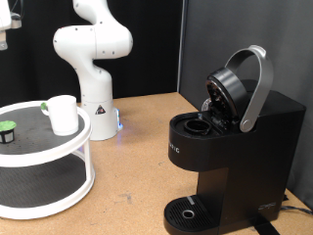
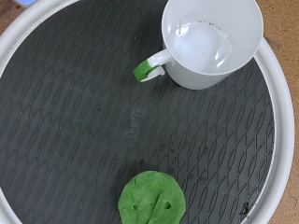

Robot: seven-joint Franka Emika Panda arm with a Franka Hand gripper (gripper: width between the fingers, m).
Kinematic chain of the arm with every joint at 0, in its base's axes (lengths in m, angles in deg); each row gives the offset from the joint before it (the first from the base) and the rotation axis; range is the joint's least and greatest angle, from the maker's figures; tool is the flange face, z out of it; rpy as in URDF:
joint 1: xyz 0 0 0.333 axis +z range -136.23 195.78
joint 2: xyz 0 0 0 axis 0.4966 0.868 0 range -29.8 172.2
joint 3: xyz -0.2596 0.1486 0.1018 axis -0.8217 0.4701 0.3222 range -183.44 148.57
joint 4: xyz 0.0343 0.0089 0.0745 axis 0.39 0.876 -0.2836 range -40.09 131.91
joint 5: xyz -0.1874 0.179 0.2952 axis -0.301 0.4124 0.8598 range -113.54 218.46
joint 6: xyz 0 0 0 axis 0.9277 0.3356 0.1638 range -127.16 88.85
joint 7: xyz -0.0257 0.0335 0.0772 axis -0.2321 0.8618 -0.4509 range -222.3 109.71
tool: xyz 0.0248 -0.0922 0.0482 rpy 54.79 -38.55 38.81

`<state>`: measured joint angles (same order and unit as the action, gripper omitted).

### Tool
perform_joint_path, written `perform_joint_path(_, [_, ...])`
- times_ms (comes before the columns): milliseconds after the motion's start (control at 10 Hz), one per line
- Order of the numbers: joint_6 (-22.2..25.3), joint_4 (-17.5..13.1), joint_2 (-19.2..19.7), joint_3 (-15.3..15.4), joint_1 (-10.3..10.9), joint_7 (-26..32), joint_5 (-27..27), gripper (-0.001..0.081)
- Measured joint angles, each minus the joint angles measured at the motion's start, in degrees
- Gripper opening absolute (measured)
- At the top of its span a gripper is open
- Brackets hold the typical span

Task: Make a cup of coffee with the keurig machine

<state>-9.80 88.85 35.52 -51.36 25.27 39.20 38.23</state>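
— So where's the cup (image 1: 63, 114)?

— Sitting on the top tier of that white two-level round tray (image 1: 59, 157), at the exterior view's left. It's upright, and from the wrist view it looks empty, with a bit of green at the handle. Well apart from the keurig machine (image 1: 230, 147), which stands on the wooden surface (image 1: 137, 147) at the exterior view's right.

— And the pod?

— The small dark one with the green top (image 1: 8, 128) is on the same tier, near the tray's edge, a little apart from the cup. The wrist camera looks straight down on both, so I'd say the hand hangs above the tray.

— Are the fingers holding anything?

— Can't tell. They don't show in either view: the wrist picture has only tray, cup and pod in it, and the exterior view catches much of the white arm (image 1: 93, 59) behind the tray but not the fingers. Nothing shows between them, so I won't say how far apart they stand.

— How far along is the job, then?

— Early, I reckon. The machine's lid is swung up on its grey handle (image 1: 256, 88), and the pod chamber looks open and bare. The drip tray (image 1: 188, 210) at its foot has no cup on it. Pod not loaded, cup not placed, nothing brewed.
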Motion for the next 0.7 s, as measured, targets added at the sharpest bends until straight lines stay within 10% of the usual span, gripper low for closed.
perform_joint_path(700, [-3.88,2.16,0.68,-5.69,2.77,19.12,-0.29,0.0803])
